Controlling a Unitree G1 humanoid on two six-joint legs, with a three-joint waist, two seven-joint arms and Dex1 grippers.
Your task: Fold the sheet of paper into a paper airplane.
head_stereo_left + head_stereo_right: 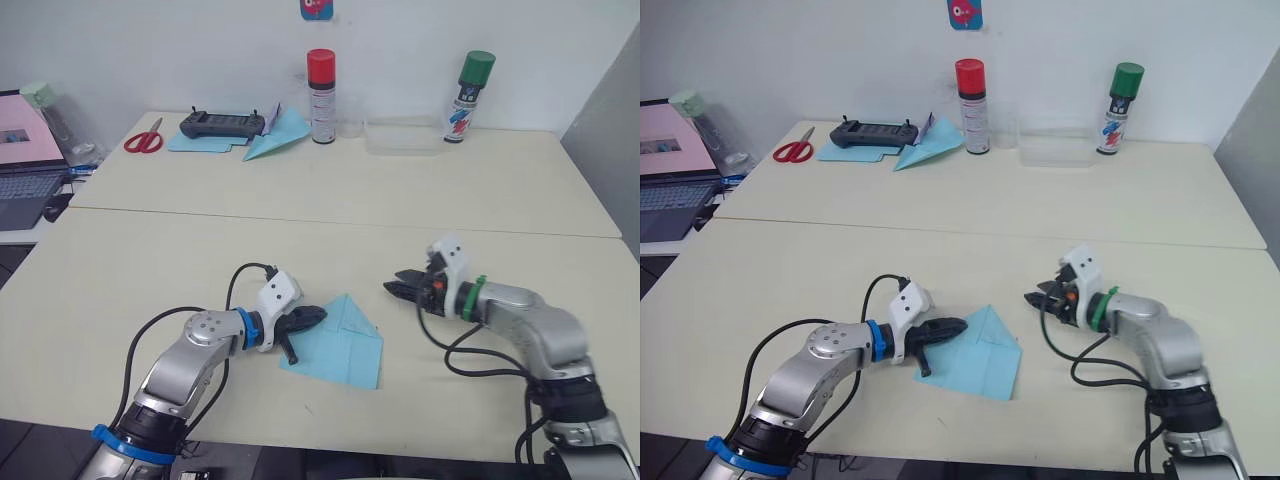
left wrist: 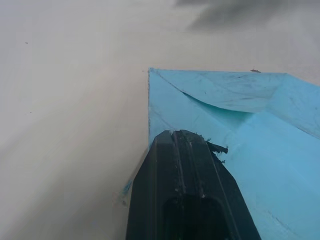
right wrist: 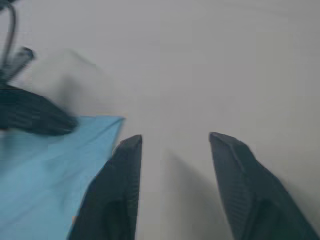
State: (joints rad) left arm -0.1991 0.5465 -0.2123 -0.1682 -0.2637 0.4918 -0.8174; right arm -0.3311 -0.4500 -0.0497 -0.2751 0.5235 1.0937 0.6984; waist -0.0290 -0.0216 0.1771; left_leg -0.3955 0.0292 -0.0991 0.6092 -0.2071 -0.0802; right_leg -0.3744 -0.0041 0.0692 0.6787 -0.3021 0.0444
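The sheet of paper (image 1: pixel 345 350) is light blue and lies flat on the near table with folded, creased layers and one corner pointing away from me. My left gripper (image 1: pixel 312 317) is shut, and its tips rest on the sheet's left edge; the left wrist view shows them (image 2: pixel 176 135) on top of the blue paper (image 2: pixel 260 150). My right gripper (image 1: pixel 394 289) hovers open just right of the sheet's far corner, clear of it. In the right wrist view its fingers (image 3: pixel 127 150) are spread over bare table, with the paper (image 3: pixel 50 170) beside them.
On the far table stand a red-capped spray can (image 1: pixel 321 96), a green-capped can (image 1: pixel 468 95) and a clear plastic box (image 1: pixel 400 135). Red scissors (image 1: pixel 144 140), a black controller (image 1: pixel 222 124) and a blue paper dart (image 1: pixel 278 138) lie there. A laptop (image 1: pixel 25 170) sits far left.
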